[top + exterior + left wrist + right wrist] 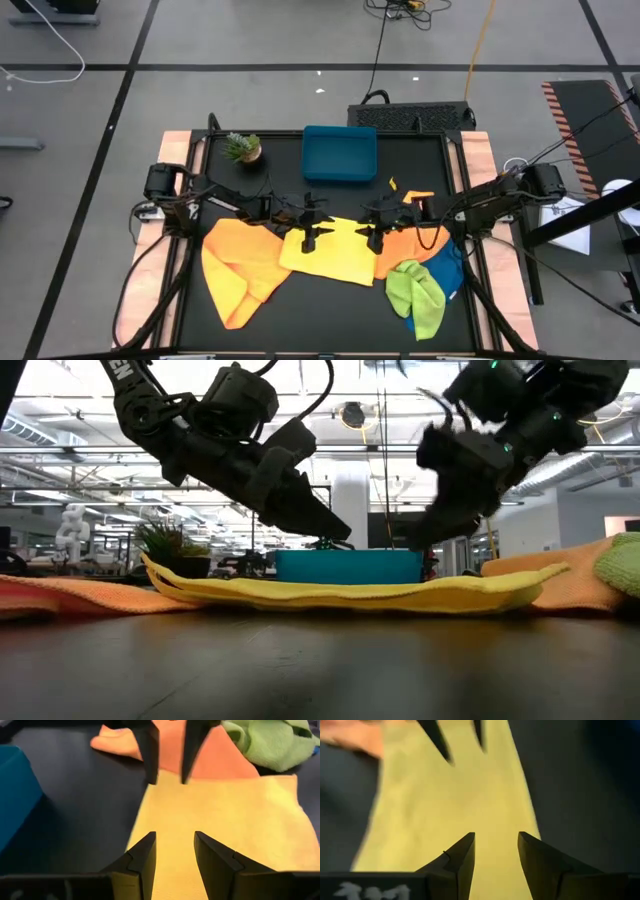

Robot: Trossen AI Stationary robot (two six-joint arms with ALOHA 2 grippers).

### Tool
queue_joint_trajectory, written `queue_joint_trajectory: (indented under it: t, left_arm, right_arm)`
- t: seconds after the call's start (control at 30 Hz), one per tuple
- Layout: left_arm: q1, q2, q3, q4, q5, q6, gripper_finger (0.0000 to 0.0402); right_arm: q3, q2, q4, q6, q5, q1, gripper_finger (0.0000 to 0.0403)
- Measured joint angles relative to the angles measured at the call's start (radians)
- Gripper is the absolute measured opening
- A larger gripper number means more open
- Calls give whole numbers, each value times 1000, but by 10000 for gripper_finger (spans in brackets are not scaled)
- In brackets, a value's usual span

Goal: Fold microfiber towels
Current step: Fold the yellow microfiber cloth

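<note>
A yellow towel (330,255) lies spread on the black table's middle. An orange towel (240,265) lies crumpled to its left, and another orange towel (405,250) to its right. A lime green towel (415,292) is bunched on a blue towel (448,270) at the near right. My left gripper (311,236) hangs open above the yellow towel's far left part. My right gripper (377,238) hangs open above its far right part. The two point toward each other, and in the low view both sets of fingertips stand clear above the cloth (350,592).
A rigid blue tray (340,153) stands at the table's far middle, and a small potted plant (243,148) at the far left. Bare black table (330,310) lies along the near edge in front of the yellow towel.
</note>
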Motion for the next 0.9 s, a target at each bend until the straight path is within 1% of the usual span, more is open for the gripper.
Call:
queue_joint_trajectory:
  t: [0.13, 0.23, 0.37, 0.5, 0.67, 0.9]
  left_arm:
    - [-23, 0, 0, -26, 8, -9, 136]
    - [-46, 0, 0, -63, 53, -8, 136]
    - [-82, 0, 0, -115, 59, -4, 136]
    - [-107, 0, 0, -143, 35, -13, 136]
    - [-123, 0, 0, -172, 28, -50, 136]
    - [-136, 0, 0, -256, 28, -84, 136]
  right_arm:
    - [-1, 0, -136, 35, -39, -36, 143]
    - [-1, 0, -184, 40, -40, -51, 143]
    - [-1, 0, -197, 19, -41, -66, 143]
    - [-1, 0, -203, 1, -44, -84, 143]
    - [-1, 0, -245, -34, -69, -103, 143]
    - [-2, 0, -301, -29, -72, -125, 143]
